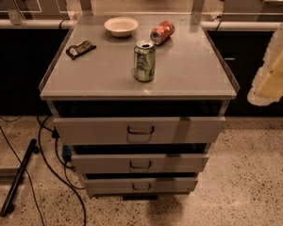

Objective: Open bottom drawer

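Observation:
The bottom drawer point(140, 185) is the lowest and narrowest of three light-grey drawer fronts of the cabinet, with a small dark loop handle point(141, 187) at its centre. Above it are the mid-sized drawer point(139, 163) and the tallest top drawer point(139, 129). My gripper point(272, 69) is a pale cream shape at the right edge of the view, well above the cabinet top and well above and to the right of the bottom drawer. It touches nothing.
On the cabinet top point(188, 69) stand a green can point(144, 60), a tipped orange can point(162, 32), a white bowl point(121, 26) and a dark snack packet point(80, 49). Black cables point(52, 168) and a dark bar point(19, 177) lie on the speckled floor at left.

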{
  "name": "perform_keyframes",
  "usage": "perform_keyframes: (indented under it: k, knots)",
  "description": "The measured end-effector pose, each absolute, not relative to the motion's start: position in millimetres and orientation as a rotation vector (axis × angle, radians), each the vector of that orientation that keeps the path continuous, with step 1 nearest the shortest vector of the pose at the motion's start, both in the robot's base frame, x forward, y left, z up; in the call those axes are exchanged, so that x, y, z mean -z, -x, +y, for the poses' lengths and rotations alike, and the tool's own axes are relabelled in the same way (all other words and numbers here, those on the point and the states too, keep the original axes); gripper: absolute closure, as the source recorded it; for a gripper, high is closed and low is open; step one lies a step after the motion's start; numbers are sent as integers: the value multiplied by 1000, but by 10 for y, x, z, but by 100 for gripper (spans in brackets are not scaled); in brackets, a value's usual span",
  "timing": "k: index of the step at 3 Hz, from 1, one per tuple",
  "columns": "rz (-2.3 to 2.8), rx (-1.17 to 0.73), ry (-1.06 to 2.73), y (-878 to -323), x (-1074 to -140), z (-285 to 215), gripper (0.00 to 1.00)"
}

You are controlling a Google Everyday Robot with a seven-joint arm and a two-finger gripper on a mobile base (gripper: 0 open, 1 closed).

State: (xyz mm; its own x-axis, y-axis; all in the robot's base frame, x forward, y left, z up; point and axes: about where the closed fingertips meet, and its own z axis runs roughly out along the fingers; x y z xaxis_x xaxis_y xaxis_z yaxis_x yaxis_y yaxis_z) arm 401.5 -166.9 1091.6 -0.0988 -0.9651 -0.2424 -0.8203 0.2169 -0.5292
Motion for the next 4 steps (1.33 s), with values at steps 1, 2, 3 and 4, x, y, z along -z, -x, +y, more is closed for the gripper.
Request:
perform_keyframes:
  k: [1,2,3,4]
  knots:
    - [1960,352,1644,-4015,-10916,-1669,0]
    - [1960,352,1644,-4015,-10916,-1669,17]
    - [1960,352,1644,-4015,-10915,-1669,22]
    - [1960,352,1644,-4015,-10915,-1669,22]
